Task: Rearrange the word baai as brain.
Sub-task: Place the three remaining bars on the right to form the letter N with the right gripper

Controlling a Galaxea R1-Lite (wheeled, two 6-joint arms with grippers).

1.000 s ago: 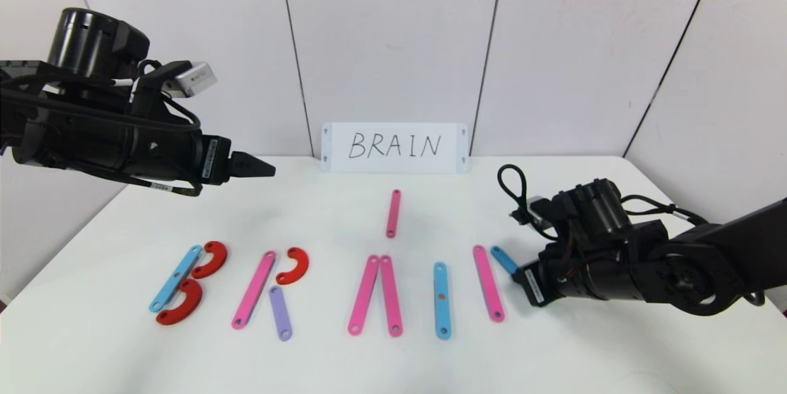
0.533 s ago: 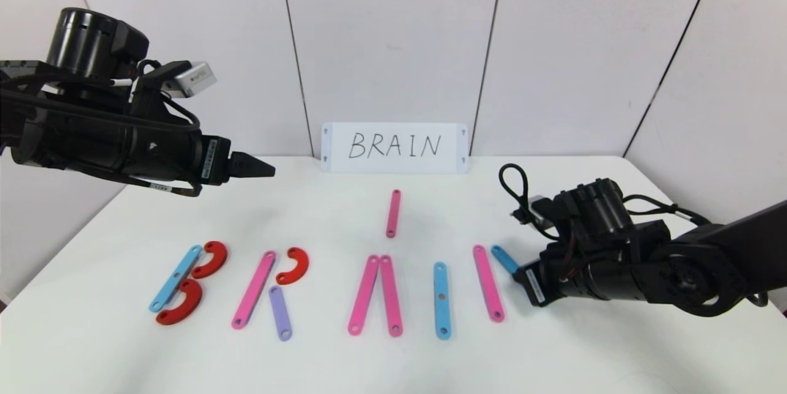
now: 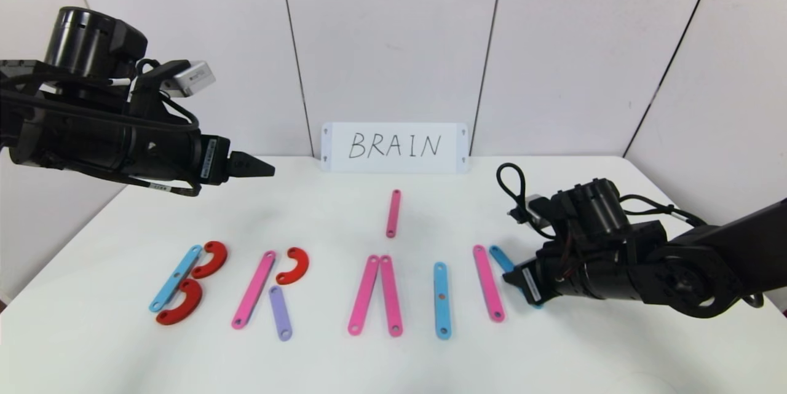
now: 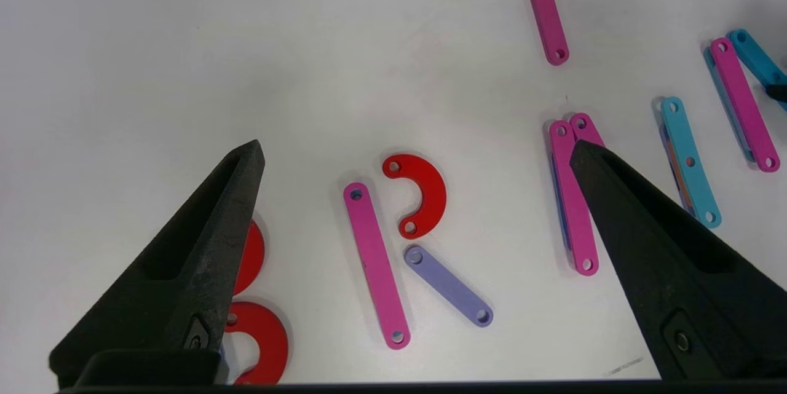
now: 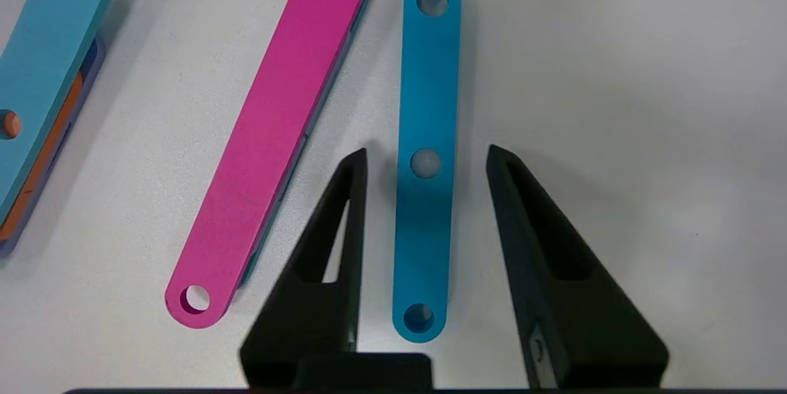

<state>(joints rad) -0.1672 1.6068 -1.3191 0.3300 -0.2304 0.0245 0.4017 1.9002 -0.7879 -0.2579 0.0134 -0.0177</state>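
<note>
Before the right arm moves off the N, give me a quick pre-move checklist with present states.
1. Right gripper open, a gap either side of the blue diagonal strip: ok.
2. Blue strip flat on the table: ok.
3. Blue strip apart from the N's pink strip: ok.
4. N complete: not ok, only two strokes laid; a spare pink strip lies behind the A.
5. Left gripper parked, raised and open above the table's left side: ok.
6. B, R, A and I strokes in place: ok.

The pink strip [image 5: 270,136] and blue strip [image 5: 426,154] look like smooth matt plastic; the white table [image 5: 615,105] looks smooth.
</note>
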